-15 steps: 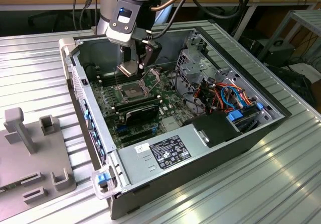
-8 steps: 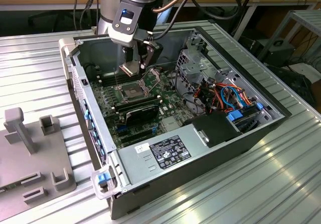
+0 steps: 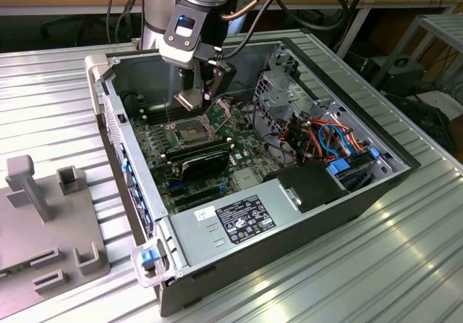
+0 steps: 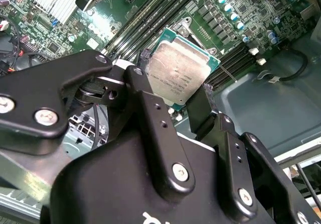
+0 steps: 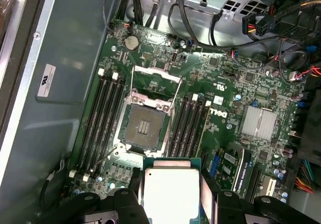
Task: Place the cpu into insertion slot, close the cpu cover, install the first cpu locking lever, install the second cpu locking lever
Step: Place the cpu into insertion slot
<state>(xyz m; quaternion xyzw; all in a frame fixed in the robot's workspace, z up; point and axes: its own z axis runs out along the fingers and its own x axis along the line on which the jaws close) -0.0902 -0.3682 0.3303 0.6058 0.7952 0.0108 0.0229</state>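
**Gripper holds the cpu clear above the open socket**

The gripper (image 3: 197, 98) is closed on the cpu (image 4: 179, 73). Its 2 black fingers (image 4: 150, 108) press on opposite edges of the chip. The chip's dull silver top faces the wrist cameras, with a green rim showing around it. In the exterior view the chip hangs in the air, touching nothing but the fingers.

Below the gripper, apart from the chip, lies the insertion slot (image 5: 144, 127), its dark pin field bare inside a silver frame. Beyond the slot from the gripper, the cpu cover (image 5: 152, 101) stands swung open. It is a silver frame with a square cut-out, and it leaves the socket uncovered.

Banks of long black memory slots (image 5: 108, 111) run along 2 sides of the socket, all on the green motherboard (image 5: 165, 58). Farther out from the gripper sit a ribbed silver heatsink (image 5: 258, 121), a coin battery (image 5: 131, 42) and loops of black cable (image 5: 200, 28).

Around everything is the computer case (image 3: 325, 221), lying open on a ribbed metal table (image 3: 405, 265). A grey fixture (image 3: 43, 214) rests on the table at the exterior view's left, well apart from the gripper.
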